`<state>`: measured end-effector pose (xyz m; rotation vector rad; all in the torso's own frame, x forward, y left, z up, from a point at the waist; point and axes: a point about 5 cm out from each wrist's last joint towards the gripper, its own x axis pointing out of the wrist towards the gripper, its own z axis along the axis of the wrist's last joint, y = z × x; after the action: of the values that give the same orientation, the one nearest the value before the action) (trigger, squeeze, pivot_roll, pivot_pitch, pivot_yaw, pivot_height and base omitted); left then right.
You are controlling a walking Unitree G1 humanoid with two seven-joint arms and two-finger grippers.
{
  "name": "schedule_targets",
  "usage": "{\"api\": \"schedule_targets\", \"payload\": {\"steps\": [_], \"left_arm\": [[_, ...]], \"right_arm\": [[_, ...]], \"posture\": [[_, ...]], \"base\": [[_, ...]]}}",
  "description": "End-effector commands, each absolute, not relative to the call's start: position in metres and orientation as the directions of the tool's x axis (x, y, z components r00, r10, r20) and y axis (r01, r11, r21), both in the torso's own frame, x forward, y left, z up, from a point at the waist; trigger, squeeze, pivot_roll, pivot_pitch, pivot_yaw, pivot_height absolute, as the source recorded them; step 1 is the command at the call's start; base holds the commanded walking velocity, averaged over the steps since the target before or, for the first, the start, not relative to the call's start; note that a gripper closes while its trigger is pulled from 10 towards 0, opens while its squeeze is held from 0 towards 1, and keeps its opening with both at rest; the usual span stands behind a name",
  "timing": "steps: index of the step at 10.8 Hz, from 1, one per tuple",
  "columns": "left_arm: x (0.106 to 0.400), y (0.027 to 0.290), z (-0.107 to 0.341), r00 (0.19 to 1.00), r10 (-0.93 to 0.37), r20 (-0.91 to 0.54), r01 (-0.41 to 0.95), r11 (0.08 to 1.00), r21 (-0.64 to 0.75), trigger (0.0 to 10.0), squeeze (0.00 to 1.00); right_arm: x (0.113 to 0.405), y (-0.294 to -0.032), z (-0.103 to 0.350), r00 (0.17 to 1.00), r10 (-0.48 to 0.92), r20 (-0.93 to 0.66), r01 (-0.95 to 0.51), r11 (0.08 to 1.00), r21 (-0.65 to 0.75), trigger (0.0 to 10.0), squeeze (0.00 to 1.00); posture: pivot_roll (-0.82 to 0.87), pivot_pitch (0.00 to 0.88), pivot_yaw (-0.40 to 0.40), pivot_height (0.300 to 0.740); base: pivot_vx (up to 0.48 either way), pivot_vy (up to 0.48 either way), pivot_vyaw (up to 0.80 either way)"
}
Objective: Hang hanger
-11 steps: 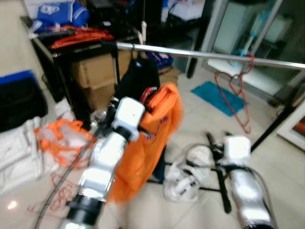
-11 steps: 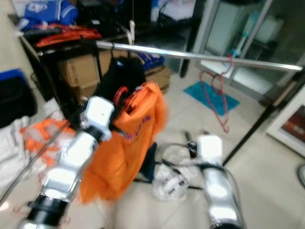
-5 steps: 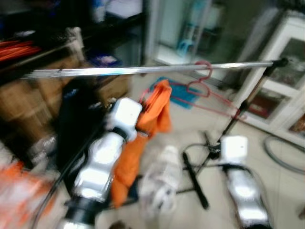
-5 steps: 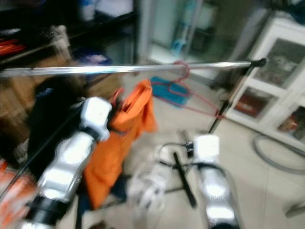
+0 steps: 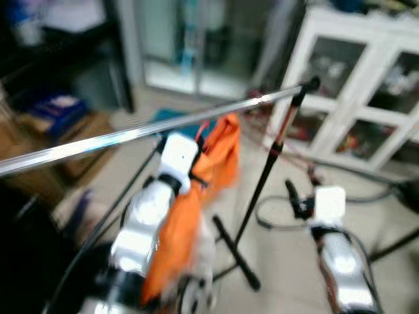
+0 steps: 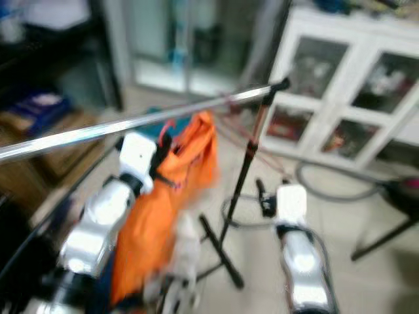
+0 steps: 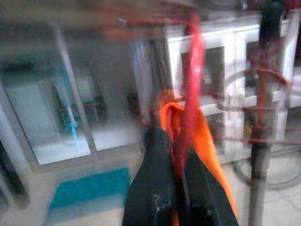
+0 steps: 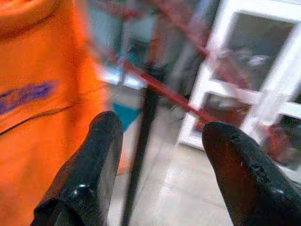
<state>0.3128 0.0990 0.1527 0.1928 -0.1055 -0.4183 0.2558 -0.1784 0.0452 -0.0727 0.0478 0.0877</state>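
My left gripper (image 7: 176, 157) is shut on the neck of a red hanger (image 7: 190, 89) that carries an orange garment (image 5: 196, 196). It holds them just below the chrome clothes rail (image 5: 131, 136), which slants up to the right across the eye views. The hanger's hook rises close to the rail, but blur hides whether they touch. Lower on the right, my right gripper (image 8: 164, 127) is open with nothing between its fingers; the orange garment (image 8: 42, 94) hangs beside it.
The rail's black upright pole (image 5: 262, 180) and its floor feet stand between my two arms. White glass-door cabinets (image 5: 357, 111) are behind on the right, with a grey hose (image 6: 330, 191) on the floor. Blurred red hangers (image 8: 164, 89) hang near the rail's end.
The camera has swung right: the shelves and boxes have shifted to the left edge of the view, and the rail's end and white cabinets have come in. My left gripper still holds the hanger and garment.
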Motion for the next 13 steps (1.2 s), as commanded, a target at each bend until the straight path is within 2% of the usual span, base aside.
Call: {"api": "schedule_targets", "payload": {"steps": [1, 2, 4, 7, 13], "left_arm": [[0.322, 0.096, 0.247, 0.854, -0.366, 0.371, 0.312, 0.929, 0.197, 10.0, 0.0], [0.324, 0.102, 0.262, 0.852, -0.314, 0.418, 0.258, 0.948, 0.187, 10.0, 0.0], [0.321, 0.101, 0.264, 0.857, -0.29, 0.426, 0.236, 0.956, 0.177, 10.0, 0.0], [0.313, 0.084, 0.242, 0.871, -0.354, 0.339, 0.318, 0.935, 0.158, 10.0, 0.0], [0.317, 0.087, 0.206, 0.931, -0.274, 0.242, 0.241, 0.958, 0.156, 10.0, 0.0]], "right_arm": [[0.251, -0.177, 0.049, 0.993, 0.1, -0.057, -0.105, 0.991, -0.089, 10.0, 0.0], [0.25, -0.177, 0.049, 0.992, 0.109, -0.065, -0.114, 0.989, -0.091, 10.0, 0.0], [0.249, -0.177, 0.047, 0.99, 0.118, -0.082, -0.126, 0.988, -0.093, 10.0, 0.0], [0.248, -0.175, 0.046, 0.987, 0.128, -0.103, -0.137, 0.986, -0.093, 10.0, 0.0], [0.247, -0.174, 0.041, 0.978, 0.151, -0.144, -0.164, 0.983, -0.085, 10.0, 0.0]], "posture": [[0.02, 0.0, -0.044, 0.74], [0.02, 0.0, -0.047, 0.74], [0.03, 0.0, -0.051, 0.74], [0.03, 0.0, -0.054, 0.74], [0.03, 0.0, -0.054, 0.74]], "base": [[0.0, 0.0, 0.0], [0.0, 0.0, 0.0], [0.0, 0.0, 0.0], [0.0, 0.0, 0.0], [0.0, 0.0, 0.0]]}}
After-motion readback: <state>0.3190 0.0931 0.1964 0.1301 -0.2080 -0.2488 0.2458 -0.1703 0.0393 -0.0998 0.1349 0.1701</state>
